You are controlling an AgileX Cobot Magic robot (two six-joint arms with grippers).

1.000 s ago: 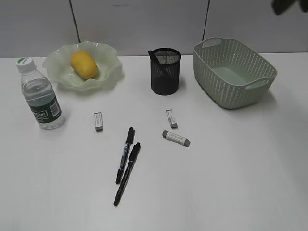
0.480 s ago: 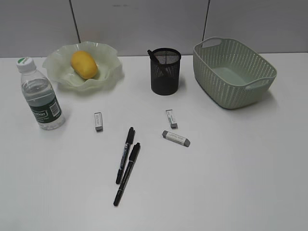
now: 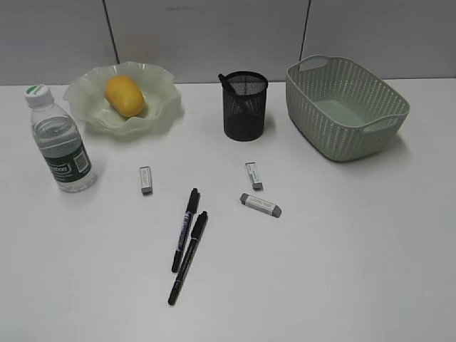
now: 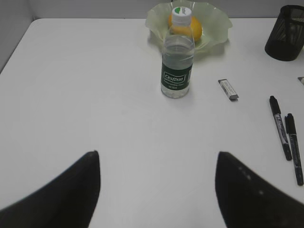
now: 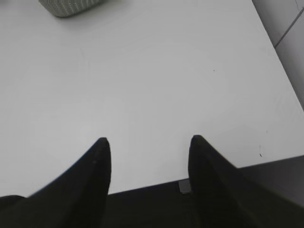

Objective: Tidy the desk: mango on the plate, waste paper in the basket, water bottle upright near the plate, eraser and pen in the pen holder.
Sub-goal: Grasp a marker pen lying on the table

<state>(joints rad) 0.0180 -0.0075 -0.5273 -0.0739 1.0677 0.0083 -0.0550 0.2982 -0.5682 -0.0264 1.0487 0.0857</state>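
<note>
Left jaws (image 4: 156, 190): water bottle (image 4: 177, 57) upright straight ahead on the tabletop (image 4: 85, 95)
Plate (image 4: 213, 23): just behind the bottle, mango (image 4: 185, 23) in it
Eraser (image 4: 228, 89): ahead of the left jaws, right of the bottle
Two pens (image 4: 286, 138): side by side, farther right
Pen holder (image 4: 285, 33): far ahead to the right
Right jaws (image 5: 148, 166): over the tabletop's near edge, basket (image 5: 71, 6) far ahead to the left

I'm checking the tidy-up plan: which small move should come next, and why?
Probably send the open left gripper toward the nearer pen. The mango already sits on the plate and the water bottle stands upright, while two pens and three erasers lie outside the pen holder.
</note>
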